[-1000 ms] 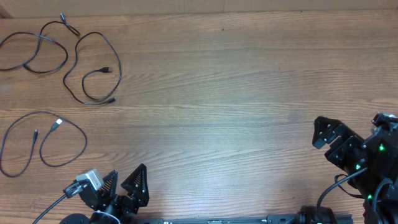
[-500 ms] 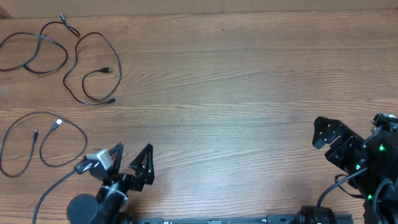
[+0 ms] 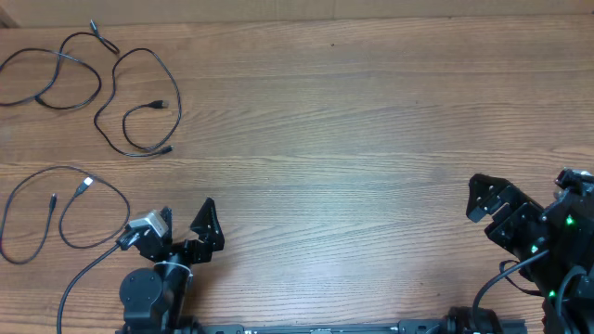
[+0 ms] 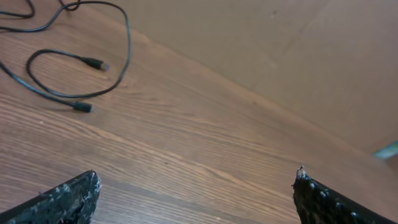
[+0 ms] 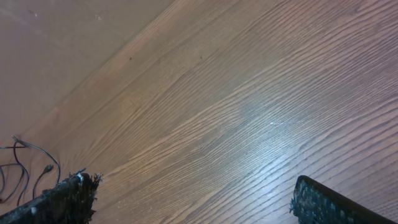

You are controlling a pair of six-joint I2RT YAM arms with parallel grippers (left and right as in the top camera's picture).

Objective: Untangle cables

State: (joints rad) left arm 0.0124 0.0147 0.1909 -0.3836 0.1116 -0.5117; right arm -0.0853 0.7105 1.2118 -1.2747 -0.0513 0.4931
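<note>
Three thin black cables lie apart on the wooden table at the far left of the overhead view. One loops at the back left corner (image 3: 56,79). A second snakes beside it (image 3: 125,107), and both of its plug ends show in the left wrist view (image 4: 74,99). The third is a loose loop with a silvery plug (image 3: 70,209). My left gripper (image 3: 186,211) is open near the front edge, just right of that loop, with nothing between its fingers (image 4: 71,196). My right gripper (image 3: 524,186) is open and empty at the front right, far from the cables (image 5: 25,165).
A wall or board (image 4: 280,50) rises behind the table's far edge. The left arm's own thick cable (image 3: 79,288) trails off the front edge. The right arm's body (image 3: 548,241) fills the front right corner.
The left gripper has come away from the front edge toward the table's middle, then turned slightly. The right arm and the cables have not moved.
</note>
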